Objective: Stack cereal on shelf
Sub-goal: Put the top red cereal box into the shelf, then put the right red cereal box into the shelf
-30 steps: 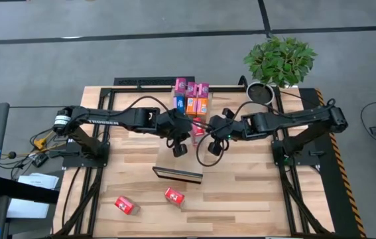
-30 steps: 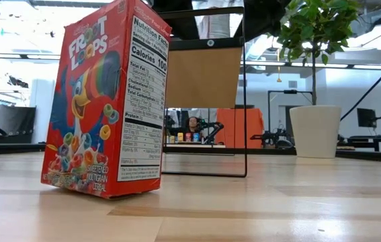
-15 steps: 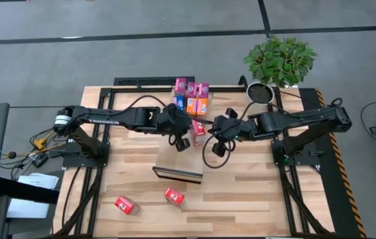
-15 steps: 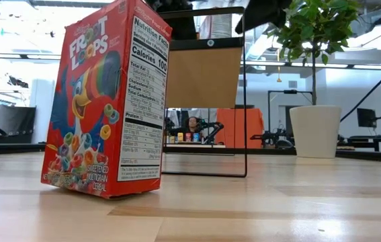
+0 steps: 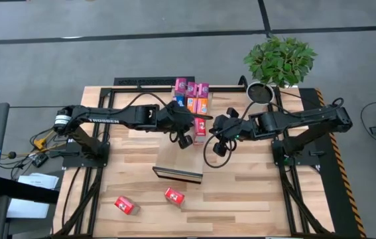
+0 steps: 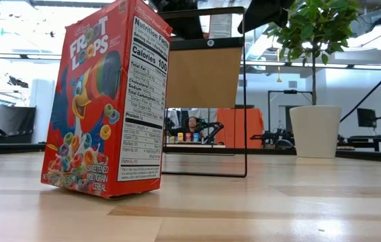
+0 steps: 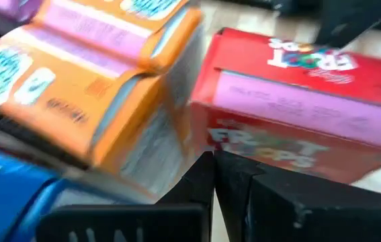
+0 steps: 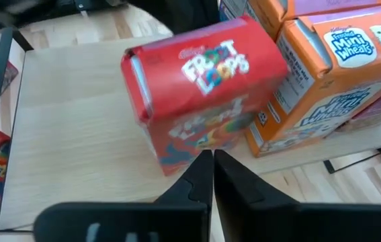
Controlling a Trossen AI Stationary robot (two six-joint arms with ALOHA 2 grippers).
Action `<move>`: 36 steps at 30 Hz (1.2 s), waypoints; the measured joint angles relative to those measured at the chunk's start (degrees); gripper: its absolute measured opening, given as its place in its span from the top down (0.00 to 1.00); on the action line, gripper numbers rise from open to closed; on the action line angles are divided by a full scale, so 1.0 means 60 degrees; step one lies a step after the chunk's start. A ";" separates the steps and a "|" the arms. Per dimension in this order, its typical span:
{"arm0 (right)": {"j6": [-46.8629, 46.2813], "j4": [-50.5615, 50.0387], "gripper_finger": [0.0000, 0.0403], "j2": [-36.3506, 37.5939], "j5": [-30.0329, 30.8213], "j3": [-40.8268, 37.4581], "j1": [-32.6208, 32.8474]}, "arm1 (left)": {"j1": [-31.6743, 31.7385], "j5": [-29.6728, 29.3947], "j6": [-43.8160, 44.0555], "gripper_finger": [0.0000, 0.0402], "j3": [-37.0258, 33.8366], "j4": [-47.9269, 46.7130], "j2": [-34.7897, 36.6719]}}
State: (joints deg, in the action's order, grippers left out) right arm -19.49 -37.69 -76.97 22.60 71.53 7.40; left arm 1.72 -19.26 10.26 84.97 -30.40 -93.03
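Tabletop [image 5: 241, 192]: pale wood planks, smooth, slight satin sheen in low view. Shelf [image 8: 76, 128]: light wood board, matt, fine grain, w/ thin black metal frame. Froot Loops box [image 8: 200, 91]: printed cardboard, semi-gloss red. Mini-Wheats boxes [image 8: 324, 74]: orange cardboard, same finish. Right tool [image 8: 212, 176] & left tool [image 7: 214, 181]: fingers matt black plastic. Plant pot [image 6: 314, 131]: smooth white, matt.

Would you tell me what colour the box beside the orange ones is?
Red, a Froot Loops box; the right wrist view shows it best.
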 joint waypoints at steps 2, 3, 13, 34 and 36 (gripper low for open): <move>0.0000 -0.0001 0.90 0.0000 -0.0001 0.0000 0.0000 | -0.0011 0.0246 -0.0004 1.00 0.0000 0.0215 0.0000; 0.0000 0.0000 0.90 0.0000 0.0003 0.0000 0.0000 | -0.0014 0.0247 0.0000 1.00 0.0000 0.0240 0.0000; 0.0005 -0.0003 0.92 0.0000 -0.0001 0.0000 0.0000 | 0.0000 0.0335 -0.0038 1.00 0.0000 0.0615 0.0000; 0.0113 -0.0782 0.85 0.0018 -0.0041 0.0000 0.0029 | -0.0937 0.5811 -0.1632 0.87 0.0007 -0.3840 0.1268; 0.0113 -0.0935 0.83 0.0022 -0.0041 0.0000 0.0029 | -0.1436 0.5983 -0.1789 0.78 0.0015 -0.3786 0.1387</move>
State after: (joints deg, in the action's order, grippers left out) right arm -18.81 -43.30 -76.84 22.35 71.53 7.57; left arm -6.90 16.64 -0.47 85.06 -53.11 -84.71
